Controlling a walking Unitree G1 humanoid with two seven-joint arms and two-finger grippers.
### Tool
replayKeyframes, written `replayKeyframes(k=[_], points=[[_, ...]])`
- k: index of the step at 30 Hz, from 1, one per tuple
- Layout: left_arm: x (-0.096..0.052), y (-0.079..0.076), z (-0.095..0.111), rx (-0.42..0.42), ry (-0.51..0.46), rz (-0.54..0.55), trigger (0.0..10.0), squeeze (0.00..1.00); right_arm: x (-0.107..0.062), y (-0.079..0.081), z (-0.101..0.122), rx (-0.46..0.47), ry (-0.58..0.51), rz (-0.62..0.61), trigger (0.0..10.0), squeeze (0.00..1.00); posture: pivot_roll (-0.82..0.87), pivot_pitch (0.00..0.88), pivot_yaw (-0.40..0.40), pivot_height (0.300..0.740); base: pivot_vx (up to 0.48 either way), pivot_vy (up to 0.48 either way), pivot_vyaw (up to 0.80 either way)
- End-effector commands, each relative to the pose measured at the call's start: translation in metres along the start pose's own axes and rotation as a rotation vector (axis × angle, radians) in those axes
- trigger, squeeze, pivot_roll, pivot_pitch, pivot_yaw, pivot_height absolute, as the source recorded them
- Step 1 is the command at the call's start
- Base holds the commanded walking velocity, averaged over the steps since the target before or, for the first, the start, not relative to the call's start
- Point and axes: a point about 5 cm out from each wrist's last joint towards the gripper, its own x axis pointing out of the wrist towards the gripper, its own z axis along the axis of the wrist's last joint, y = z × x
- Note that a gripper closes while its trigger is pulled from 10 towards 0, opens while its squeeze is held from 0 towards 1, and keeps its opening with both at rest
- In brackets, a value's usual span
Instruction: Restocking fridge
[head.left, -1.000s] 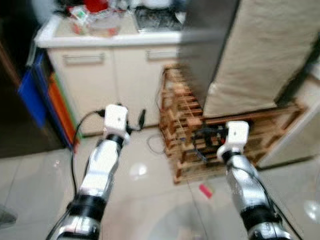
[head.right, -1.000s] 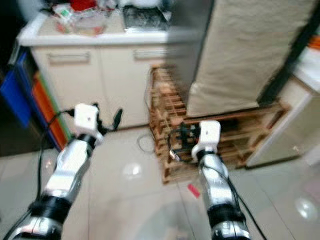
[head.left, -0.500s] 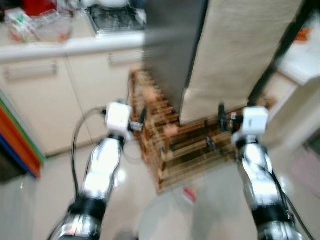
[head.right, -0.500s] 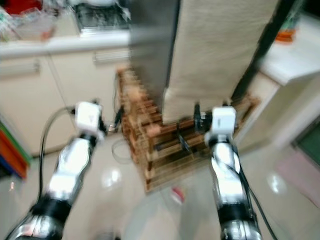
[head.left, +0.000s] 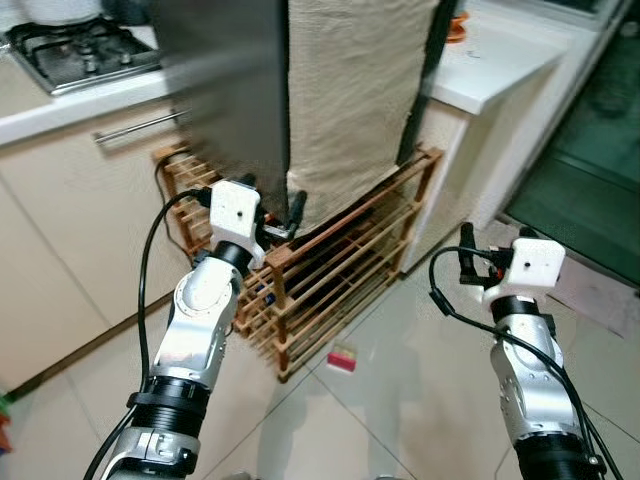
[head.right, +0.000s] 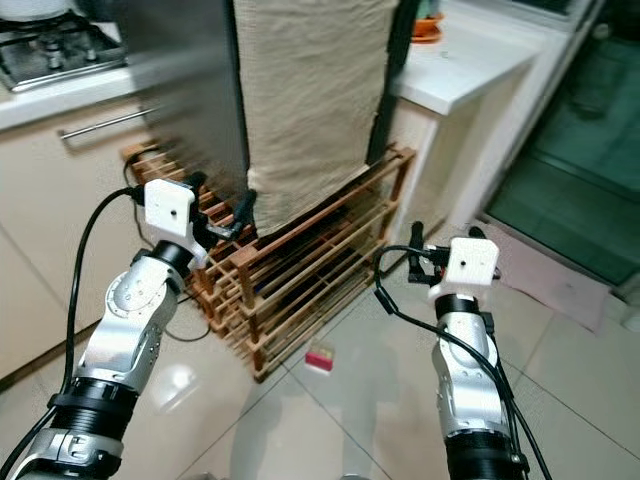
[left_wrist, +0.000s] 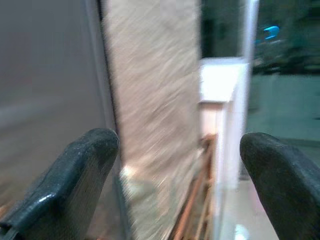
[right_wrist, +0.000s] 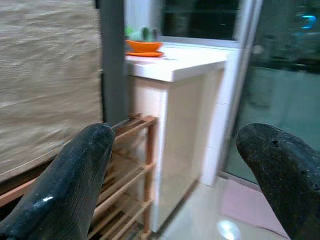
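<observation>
Straight ahead of you the grey fridge (head.left: 225, 90), draped down its front with a beige cloth (head.left: 350, 90), blocks any forward reach; it stands on a slatted wooden rack (head.left: 340, 270) that juts onto the floor. Your left gripper (left_wrist: 175, 170), fingers spread, sits just beside the fridge's corner and over the rack's near post, so there's little room there. To your left a cabinet (head.left: 80, 210) closes that side. To your right the white counter (head.left: 490, 70) stands behind the rack. Your right gripper (right_wrist: 185, 185), fingers apart, hangs over open tiled floor (head.left: 400, 400), where a small pink item (head.left: 342, 358) lies near the rack
</observation>
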Motion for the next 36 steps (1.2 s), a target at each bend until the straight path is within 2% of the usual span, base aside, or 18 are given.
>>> replayKeyframes(k=[1, 8, 14, 18, 19, 23, 26, 36], points=[[0.001, -0.003, 0.004, 0.024, -0.007, -0.035, 10.0, 0.0, 0.004, 0.001, 0.008, -0.008, -0.029, 0.003, 10.0, 0.0, -0.05, 0.0, -0.009, 0.74, 0.375, 0.3, 0.0], [0.0, -0.005, 0.005, 0.009, -0.01, -0.048, 10.0, 0.0, 0.01, 0.003, 0.012, -0.015, -0.04, 0.007, 10.0, 0.0, -0.05, 0.0, -0.007, 0.74, 0.401, 0.163, 0.0], [0.005, -0.003, 0.005, 0.024, 0.006, 0.011, 10.0, 0.0, 0.015, 0.005, 0.016, -0.017, -0.049, 0.02, 10.0, 0.0, -0.05, 0.0, -0.015, 0.74, 0.0, 0.0, 0.0], [0.009, -0.004, 0.004, -0.023, 0.015, 0.038, 10.0, 0.0, 0.018, 0.007, 0.017, -0.021, -0.051, 0.036, 10.0, 0.0, -0.06, 0.0, -0.023, 0.74, 0.0, 0.0, 0.0], [0.011, -0.005, 0.002, -0.044, 0.027, 0.045, 10.0, 0.0, 0.019, 0.006, 0.018, -0.021, -0.053, 0.039, 10.0, 0.0, -0.06, 0.0, -0.026, 0.74, 0.0, 0.0, 0.0], [0.022, -0.016, 0.001, -0.047, 0.042, 0.016, 10.0, 0.0, 0.021, 0.005, 0.018, -0.023, -0.047, 0.042, 10.0, 0.0, -0.06, 0.0, -0.035, 0.74, 0.0, 0.0, 0.0], [0.028, -0.019, 0.0, -0.045, 0.062, 0.013, 10.0, 0.0, 0.021, 0.005, 0.018, -0.025, -0.04, 0.05, 10.0, 0.0, -0.07, 0.0, -0.04, 0.74, 0.0, 0.0, 0.0], [0.05, -0.01, 0.001, -0.025, 0.1, 0.078, 10.0, 0.0, 0.016, 0.0, 0.015, -0.032, -0.026, 0.044, 10.0, 0.0, -0.1, 0.0, -0.04, 0.74, 0.0, 0.0, 0.0]])
